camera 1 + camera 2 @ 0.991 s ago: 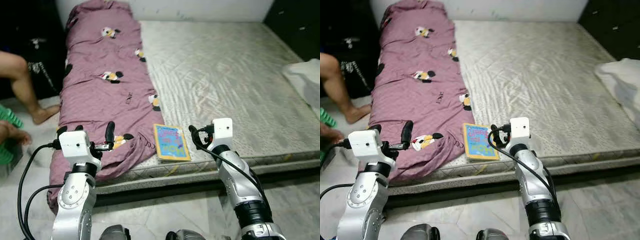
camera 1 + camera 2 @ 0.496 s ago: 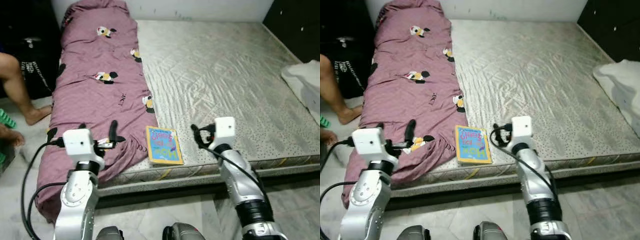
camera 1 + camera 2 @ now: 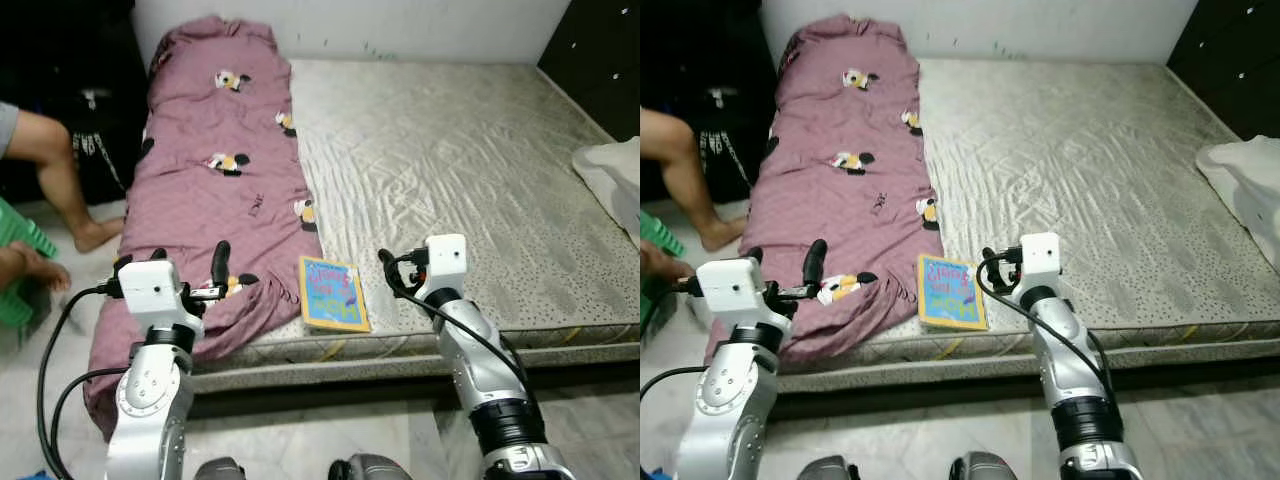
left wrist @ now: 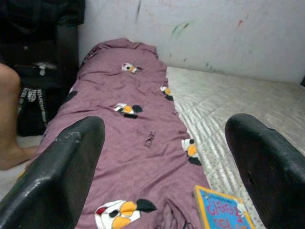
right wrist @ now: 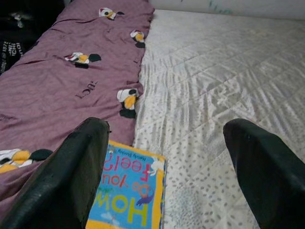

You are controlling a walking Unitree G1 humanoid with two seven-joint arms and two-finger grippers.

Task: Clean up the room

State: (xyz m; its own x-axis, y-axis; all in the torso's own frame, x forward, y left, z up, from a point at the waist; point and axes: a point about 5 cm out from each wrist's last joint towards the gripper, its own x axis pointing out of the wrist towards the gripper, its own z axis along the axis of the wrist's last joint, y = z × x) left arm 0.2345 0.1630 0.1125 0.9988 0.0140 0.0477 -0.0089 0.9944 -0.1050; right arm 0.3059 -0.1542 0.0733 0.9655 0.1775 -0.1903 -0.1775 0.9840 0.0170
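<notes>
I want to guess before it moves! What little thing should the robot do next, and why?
Probably lower the open right gripper toward the blue and yellow picture book. The book lies flat by the mattress edge, just ahead, beside the purple cartoon-print blanket.

Bare mattress (image 3: 470,170) lies open beyond the book (image 3: 332,294); the purple blanket (image 3: 215,190) crowds its left.

Beside the purple blanket (image 3: 215,190), a seated person (image 3: 45,170) and a green stool (image 3: 18,265) are cropped by the frame edge
</notes>
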